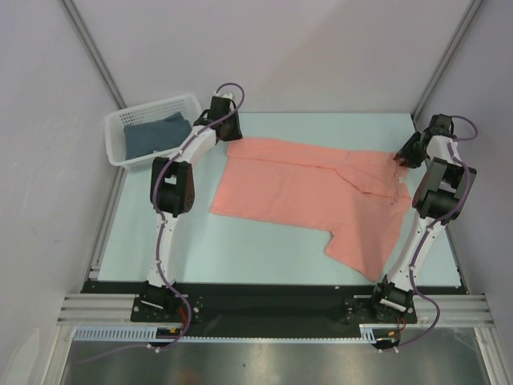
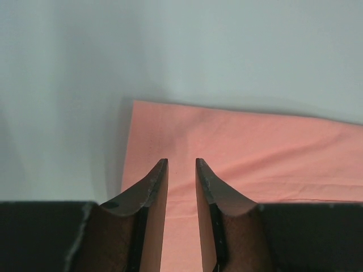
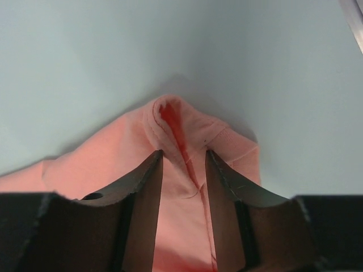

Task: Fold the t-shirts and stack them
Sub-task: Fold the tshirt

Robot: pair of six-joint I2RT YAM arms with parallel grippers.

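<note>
A salmon-pink t-shirt (image 1: 304, 188) lies spread across the table, one sleeve hanging toward the near right. At its far left corner my left gripper (image 1: 230, 135) points down, its jaws a narrow gap apart with nothing between them. At the shirt's far right end, by the collar, my right gripper (image 1: 401, 157) is part open, with a raised ridge of pink cloth (image 3: 113, 153) between its fingers (image 3: 184, 153). A dark slate-blue t-shirt (image 1: 156, 136) lies crumpled in the basket.
A white lattice basket (image 1: 115, 152) stands at the table's far left corner, just left of my left arm. The pale table (image 1: 160, 241) shows bare in front of the shirt. Walls close in on both sides.
</note>
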